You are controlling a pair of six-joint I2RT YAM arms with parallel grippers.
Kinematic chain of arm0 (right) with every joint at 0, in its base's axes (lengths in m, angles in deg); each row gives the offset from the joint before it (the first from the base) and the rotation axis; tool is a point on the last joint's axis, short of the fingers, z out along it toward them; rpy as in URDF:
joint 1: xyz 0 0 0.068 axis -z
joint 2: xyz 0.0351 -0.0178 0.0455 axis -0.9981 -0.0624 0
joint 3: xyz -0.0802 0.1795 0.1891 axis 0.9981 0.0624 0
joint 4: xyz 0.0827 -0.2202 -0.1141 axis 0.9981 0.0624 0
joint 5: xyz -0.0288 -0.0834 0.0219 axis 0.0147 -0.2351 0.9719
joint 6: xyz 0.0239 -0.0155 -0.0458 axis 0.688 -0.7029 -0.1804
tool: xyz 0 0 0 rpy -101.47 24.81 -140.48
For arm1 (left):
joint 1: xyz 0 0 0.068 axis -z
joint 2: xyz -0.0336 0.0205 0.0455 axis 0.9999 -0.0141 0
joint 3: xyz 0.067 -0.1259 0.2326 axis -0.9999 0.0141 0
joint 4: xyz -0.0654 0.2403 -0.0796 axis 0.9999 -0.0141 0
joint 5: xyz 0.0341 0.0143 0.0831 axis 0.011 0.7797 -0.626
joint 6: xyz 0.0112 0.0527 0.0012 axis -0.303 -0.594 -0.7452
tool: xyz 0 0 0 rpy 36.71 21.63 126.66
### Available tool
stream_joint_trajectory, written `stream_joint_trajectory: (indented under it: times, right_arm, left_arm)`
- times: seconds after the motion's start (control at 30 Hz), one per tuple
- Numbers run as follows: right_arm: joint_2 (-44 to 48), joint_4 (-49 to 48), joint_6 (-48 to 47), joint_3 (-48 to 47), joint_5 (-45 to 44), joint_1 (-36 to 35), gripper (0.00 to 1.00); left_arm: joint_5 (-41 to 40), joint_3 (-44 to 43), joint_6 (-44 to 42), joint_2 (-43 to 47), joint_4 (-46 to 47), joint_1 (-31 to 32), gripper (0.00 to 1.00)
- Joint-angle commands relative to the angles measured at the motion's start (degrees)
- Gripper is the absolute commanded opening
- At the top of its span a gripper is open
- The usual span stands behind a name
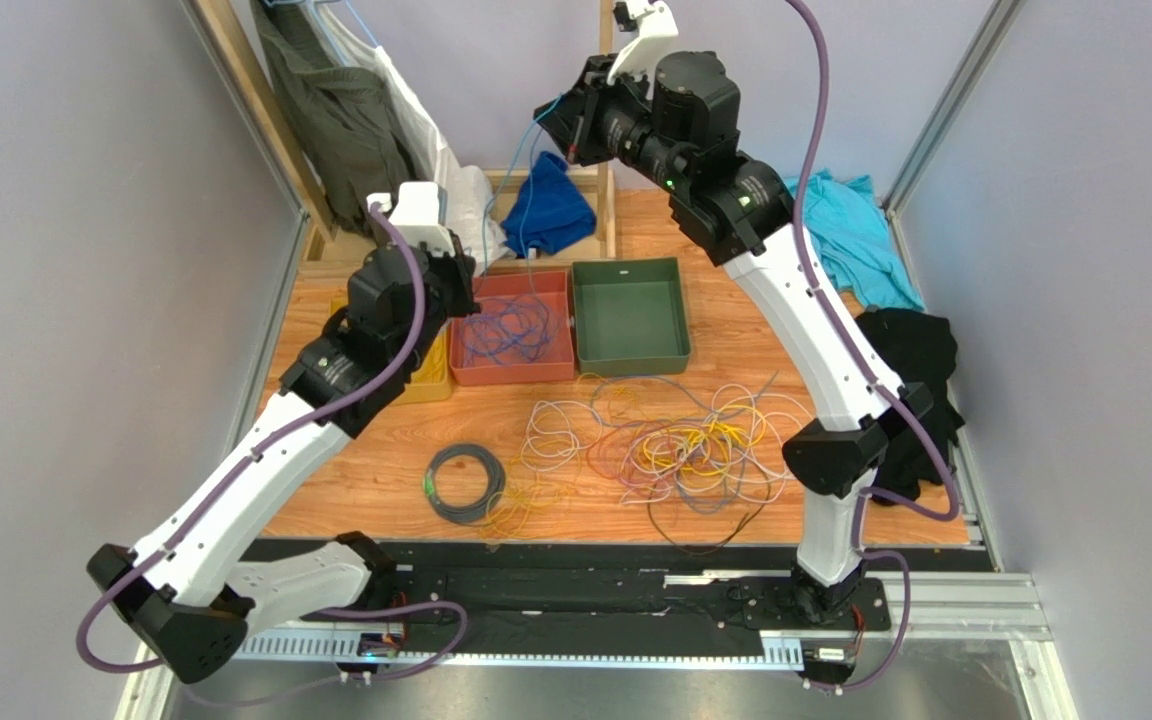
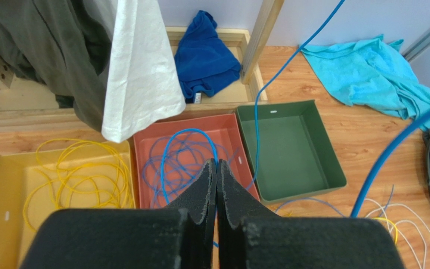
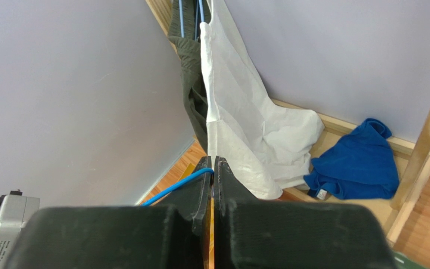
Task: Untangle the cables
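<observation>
Left wrist view shows the thin blue cable [image 2: 255,140] looped inside the red tray [image 2: 184,124], with the left gripper [image 2: 216,166] well above that tray pinched tight on one strand. High above the tray the right gripper [image 3: 212,163] clamps the same cable. The other cables [image 1: 687,443], yellow, white and orange, lie tangled in front of it.

You have a blue cable [image 2: 256,129] and three plain trays: a yellow tray [image 2: 10,185], a red-orange tray [image 2: 225,130] and a dark green tray [image 2: 290,151]. The tangled cables [image 1: 695,447] are yellow, white-grey and orange. The coil [image 1: 468,452] is black with a green tag [image 1: 429,483], and your worktop [image 1: 372,488] is orange-brown wood grain.
</observation>
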Motion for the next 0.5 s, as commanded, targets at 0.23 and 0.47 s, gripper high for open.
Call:
stream_joint_trajectory:
  times: [0.23, 0.47]
  right_arm:
    - [-6.6, -14.1, -1.9, 20.4, 1.0, 1.4, 0.00]
    - [-13.0, -19.5, -0.7, 29.2, 2.6, 2.3, 0.00]
  left_arm:
    - [14.0, 5.5, 8.4, -11.2, 11.9, -10.0, 0.00]
    - [14.2, 7.3, 14.9, -17.3, 13.7, -10.3, 0.00]
